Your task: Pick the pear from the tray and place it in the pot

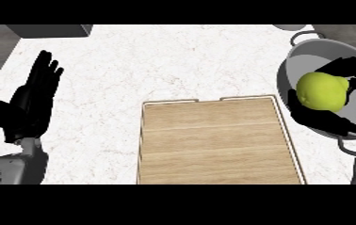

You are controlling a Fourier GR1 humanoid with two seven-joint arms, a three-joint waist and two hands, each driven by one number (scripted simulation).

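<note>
Yellow-green pear [322, 91] over mouth of grey pot [288, 69] at right edge, right hand [328, 121] curled round it. Wooden tray [215, 141] centre, just beside pot, on white counter [139, 61]. Left hand [33, 99] open, fingers up, at left edge.

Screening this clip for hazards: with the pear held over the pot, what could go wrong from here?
1. The right robot hand is curled round the pear over the pot; pulling out, it might catch the rim and shift the pot.
2. How high the pear sits above the pot's floor is unclear; released high, it could bounce or roll.
3. The pot runs off the view's right edge, so the landing may be hard to confirm.
</note>
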